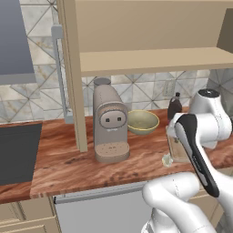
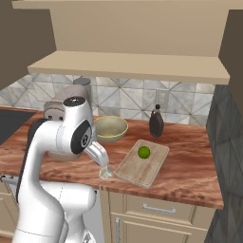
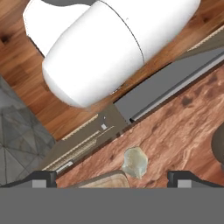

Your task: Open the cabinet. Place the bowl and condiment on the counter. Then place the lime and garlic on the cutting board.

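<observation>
The cabinet [image 1: 150, 59] stands open with a bare shelf [image 2: 128, 66]. On the counter [image 2: 190, 166] sit the olive bowl [image 2: 110, 128] and the dark condiment bottle [image 2: 156, 122]. The lime [image 2: 144, 152] lies on the cutting board [image 2: 147, 173]. The pale garlic [image 2: 106, 172] rests on the counter just off the board's left corner. My gripper [image 2: 103, 165] hangs open above and behind it, tilted at a slant. In the hand view the garlic [image 3: 135, 162] sits between the two spread tips of the gripper [image 3: 113, 178], with the board's edge [image 3: 105, 179] beside it. The left base view shows the garlic [image 1: 167, 160], bowl [image 1: 142, 121] and condiment [image 1: 174, 107].
A coffee machine [image 1: 109, 123] stands left of the bowl, under the open cabinet. A dark cooktop [image 1: 18, 150] lies at far left. Drawers [image 2: 152, 209] run below the counter. A tiled side wall [image 2: 228, 142] closes the right end.
</observation>
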You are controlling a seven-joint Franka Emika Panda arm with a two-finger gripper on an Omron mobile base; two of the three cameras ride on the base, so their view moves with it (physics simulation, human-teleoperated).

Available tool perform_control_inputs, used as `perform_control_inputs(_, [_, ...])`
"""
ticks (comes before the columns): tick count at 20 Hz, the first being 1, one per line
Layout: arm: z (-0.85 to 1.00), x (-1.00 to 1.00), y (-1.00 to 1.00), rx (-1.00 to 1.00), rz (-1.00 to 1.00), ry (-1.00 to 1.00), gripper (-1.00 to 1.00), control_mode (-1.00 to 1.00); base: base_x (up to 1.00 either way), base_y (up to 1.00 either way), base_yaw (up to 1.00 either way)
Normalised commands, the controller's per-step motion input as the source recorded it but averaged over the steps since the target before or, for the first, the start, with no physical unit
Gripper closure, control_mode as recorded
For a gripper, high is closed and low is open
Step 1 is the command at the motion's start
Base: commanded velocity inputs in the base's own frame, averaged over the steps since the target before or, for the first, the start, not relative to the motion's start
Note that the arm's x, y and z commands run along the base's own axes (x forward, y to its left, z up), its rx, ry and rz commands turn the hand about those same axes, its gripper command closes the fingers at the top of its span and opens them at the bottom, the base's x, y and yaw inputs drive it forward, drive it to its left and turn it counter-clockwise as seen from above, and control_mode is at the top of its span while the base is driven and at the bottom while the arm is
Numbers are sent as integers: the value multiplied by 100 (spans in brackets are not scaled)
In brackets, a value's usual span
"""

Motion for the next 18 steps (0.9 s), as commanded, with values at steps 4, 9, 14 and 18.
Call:
perform_control_inputs(4, [-24, 14, 0, 1, -2, 0, -100, -100, 0, 0, 0])
perform_control_inputs(9, [-22, 16, 0, 1, -3, 0, -100, -100, 0, 0, 0])
perform_control_inputs(14, [-25, 21, 0, 1, -5, 0, -100, -100, 0, 0, 0])
perform_control_inputs(18, [-23, 19, 0, 0, -5, 0, -100, -100, 0, 0, 0])
